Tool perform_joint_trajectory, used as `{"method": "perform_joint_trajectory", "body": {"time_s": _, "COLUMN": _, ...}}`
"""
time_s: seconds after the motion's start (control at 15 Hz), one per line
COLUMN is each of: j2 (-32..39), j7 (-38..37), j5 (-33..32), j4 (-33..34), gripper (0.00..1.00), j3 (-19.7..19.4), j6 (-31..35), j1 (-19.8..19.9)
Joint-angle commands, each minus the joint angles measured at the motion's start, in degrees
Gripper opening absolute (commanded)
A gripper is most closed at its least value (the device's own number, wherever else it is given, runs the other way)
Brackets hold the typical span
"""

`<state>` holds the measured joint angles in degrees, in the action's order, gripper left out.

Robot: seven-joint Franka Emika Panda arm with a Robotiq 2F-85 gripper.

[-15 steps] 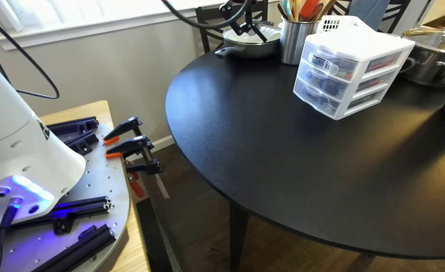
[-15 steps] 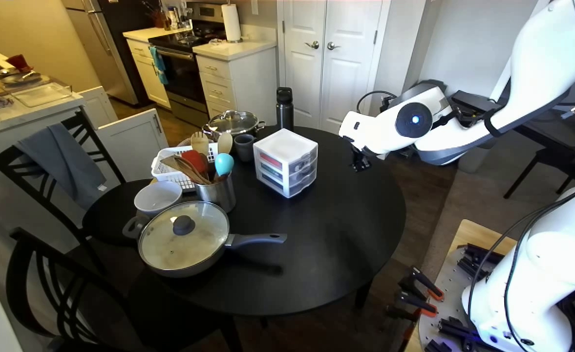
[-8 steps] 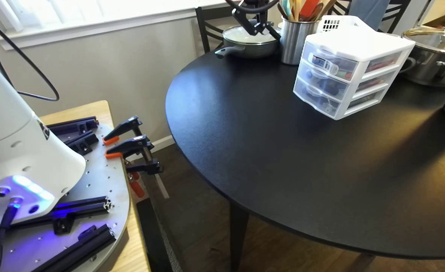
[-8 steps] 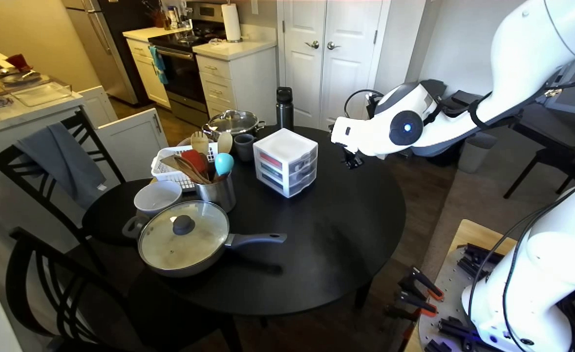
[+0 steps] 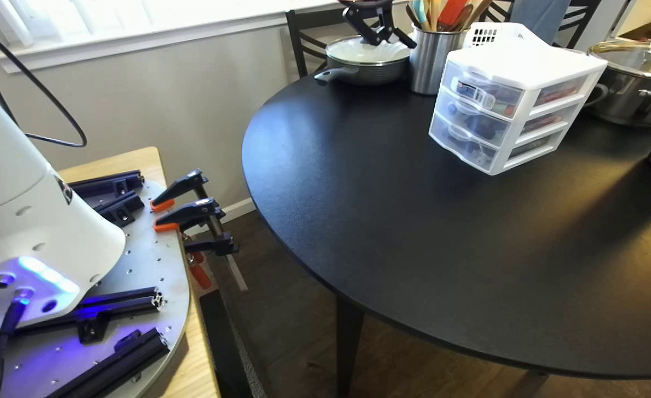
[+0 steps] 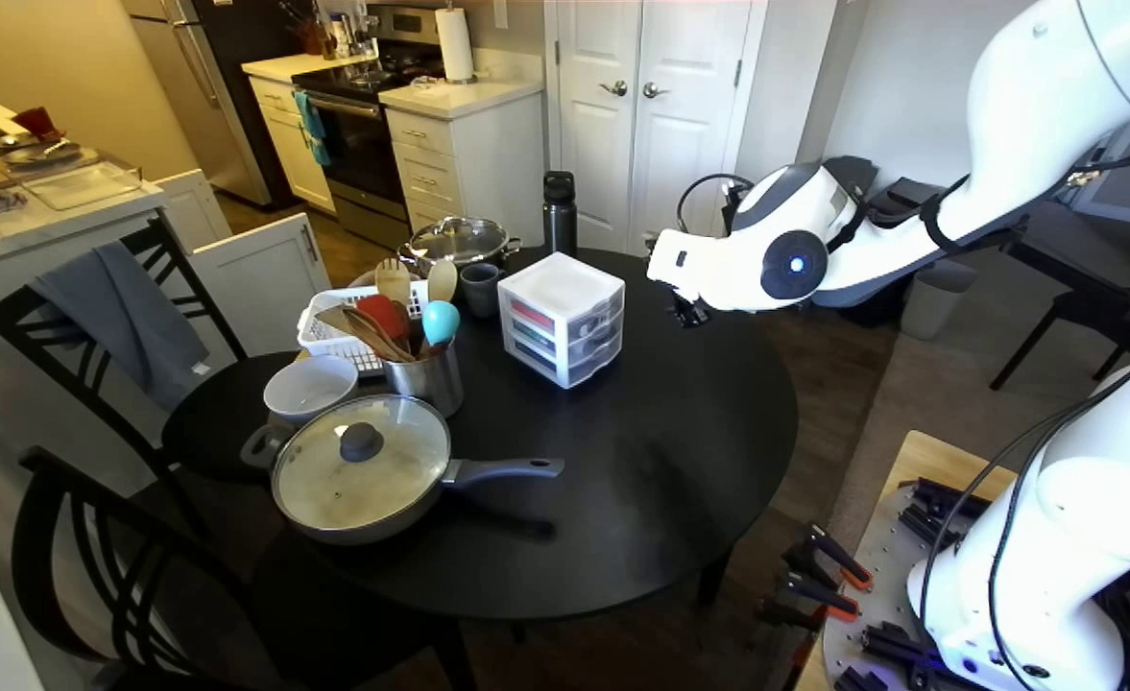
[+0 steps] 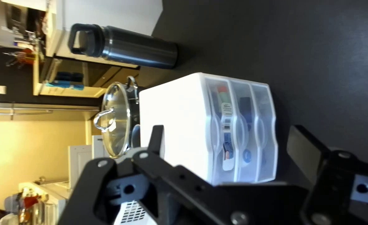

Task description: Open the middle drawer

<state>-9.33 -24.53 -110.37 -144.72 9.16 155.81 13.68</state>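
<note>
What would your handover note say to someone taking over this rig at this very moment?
The gripper: open, nothing between its fingers, clear of the white drawer unit.
The middle drawer: second of three in that unit, which stands on the black table.
Done: none of the opening; the drawer looks shut, though it is in the wrist view.
Left: probably close in on the drawer's front, get a hold, and pull it out.

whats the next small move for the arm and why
Probably advance the open gripper a little toward the middle drawer: that drawer looks shut, the jaws stand apart, and both exterior views show a gap between the gripper and the white-framed drawer unit.
</note>
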Motion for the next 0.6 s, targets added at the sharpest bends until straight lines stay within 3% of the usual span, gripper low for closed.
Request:
{"method": "perform_joint_trajectory", "body": {"time_s": 0.0, "j2": -1.5, "j7": -14.84, "j5": -11.75, "j4": -4.26, "gripper": 1.0, "j3": 4.6, "j6": -13.95, "j1": -3.85}}
{"method": "perform_joint_trajectory", "body": {"time_s": 0.2, "j2": -0.23, "j7": -20.91, "j5": -16.82, "j4": -9.11, "gripper": 1.0, "j3": 10.39, "j6": -28.41, "j1": -4.89}}
{"method": "perform_joint_trajectory", "body": {"time_s": 0.47, "j2": 5.84, "j7": -25.79, "j5": -14.97, "j4": -13.28, "gripper": 1.0, "j3": 15.52, "j6": -47.51, "j1": -7.98}}
{"method": "perform_joint_trajectory", "body": {"time_s": 0.53, "j2": 8.2, "j7": -26.41, "j5": -14.74, "j4": -13.68, "gripper": 1.0, "j3": 10.04, "j6": -51.07, "j1": -14.62}}
